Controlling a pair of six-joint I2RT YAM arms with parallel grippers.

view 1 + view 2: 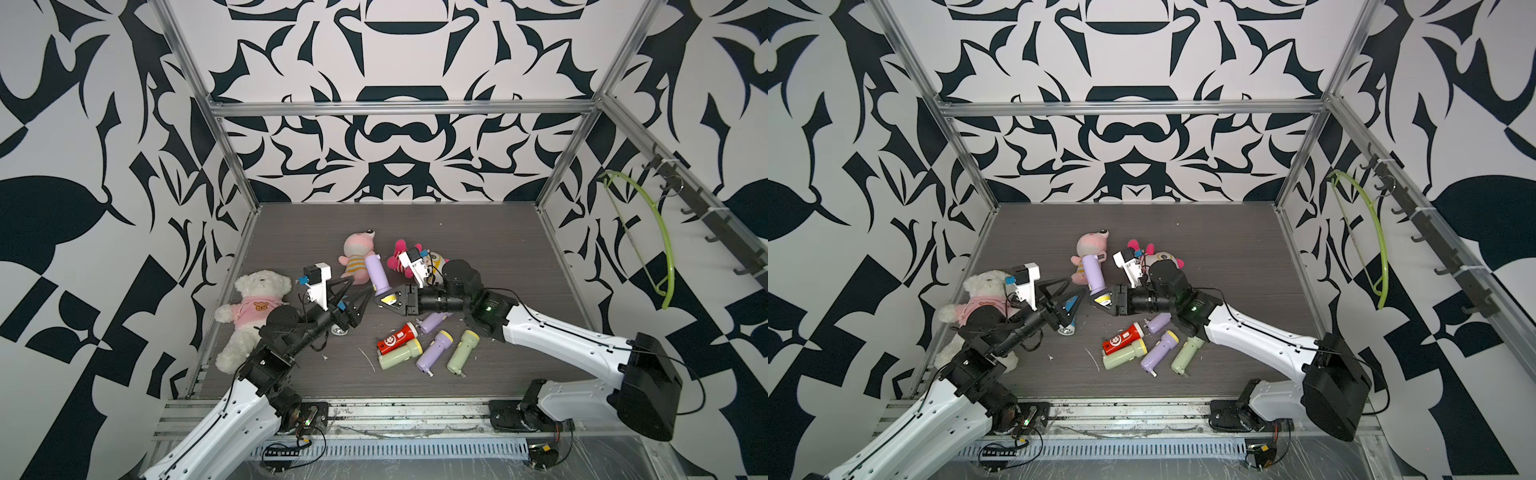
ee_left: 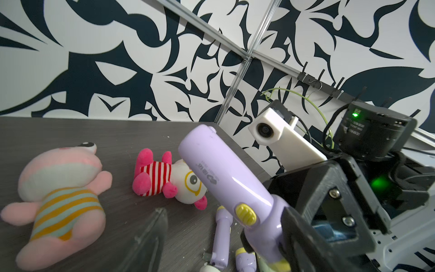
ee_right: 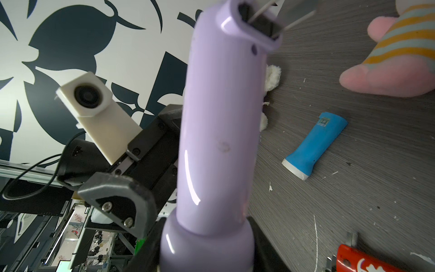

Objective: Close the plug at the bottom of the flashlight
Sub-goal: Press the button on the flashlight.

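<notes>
Right hand (image 1: 385, 297) clamps the purple flashlight (image 1: 377, 272) by its head, above the table (image 1: 478, 232); its body runs away to the open plug (image 3: 257, 22) (prongs out). Left hand (image 1: 356, 292), spread apart, sits nearest, just beside.

The table (image 1: 478, 232) carries a teddy bear (image 1: 253, 307) at its left edge. Toward the back middle lies a soft toy (image 1: 357, 257), and to its right a second soft toy (image 1: 434, 259), partly hidden behind the right arm's wrist. Just in front of these two, the right gripper (image 1: 388, 298) holds a flashlight (image 1: 377, 274) off the table, free end toward the toys. The left gripper (image 1: 360, 286) hangs just left of it, apart, over a loose flashlight (image 3: 315, 146) lying on the table. A heap of flashlights (image 1: 434, 353) lies nearer the front, right of centre. On the right wall a hanger (image 1: 670, 266) hangs from a hook rail (image 1: 706, 210).
</notes>
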